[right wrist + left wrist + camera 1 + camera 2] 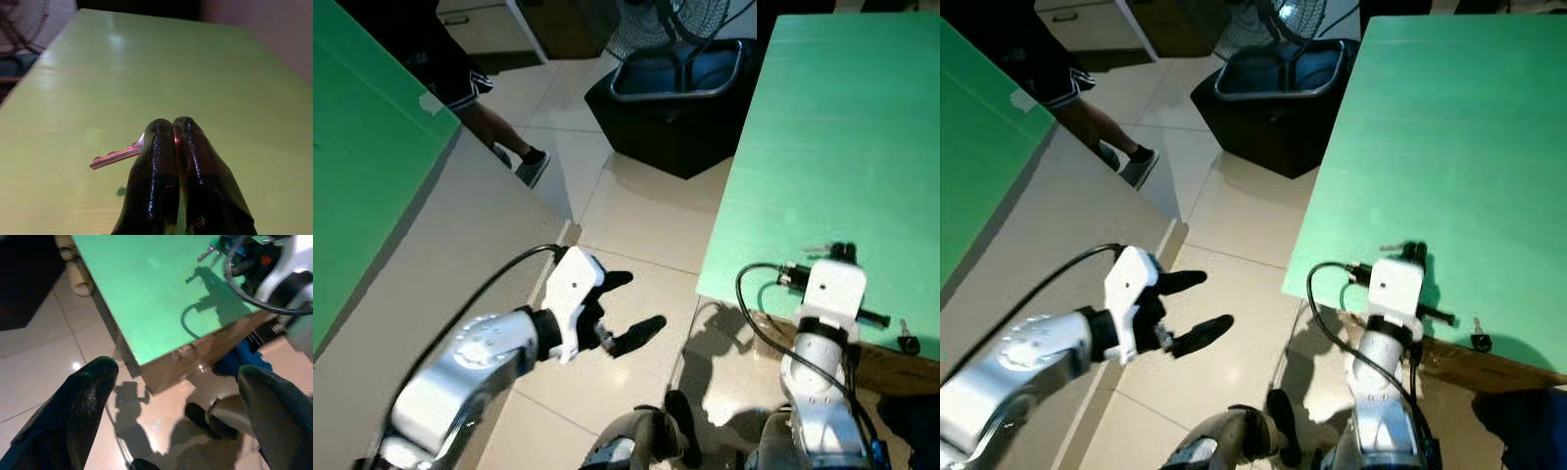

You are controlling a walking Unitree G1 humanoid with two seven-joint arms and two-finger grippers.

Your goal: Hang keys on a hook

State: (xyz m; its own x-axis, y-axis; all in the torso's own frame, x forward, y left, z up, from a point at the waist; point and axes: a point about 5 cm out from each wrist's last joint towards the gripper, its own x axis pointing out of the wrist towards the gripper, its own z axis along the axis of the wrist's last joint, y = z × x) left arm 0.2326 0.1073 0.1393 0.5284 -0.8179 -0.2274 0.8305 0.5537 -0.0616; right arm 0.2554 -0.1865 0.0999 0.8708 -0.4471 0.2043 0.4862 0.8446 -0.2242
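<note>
There were two keys, one point(117, 155) pinched in the right gripper point(173, 128) and another point(907, 342) on the one green table point(832, 147); two grippers, the left gripper point(631, 305) spread; one fan point(675, 24).

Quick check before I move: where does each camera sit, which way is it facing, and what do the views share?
Head stereo, both eyes: looks down at floor, green table, both arms.
Left wrist: over the floor, open left gripper facing the table corner and right arm.
Right wrist: low over the table, right gripper shut on a key.
Shared: the table; the key's tip shows from the head too.
</note>
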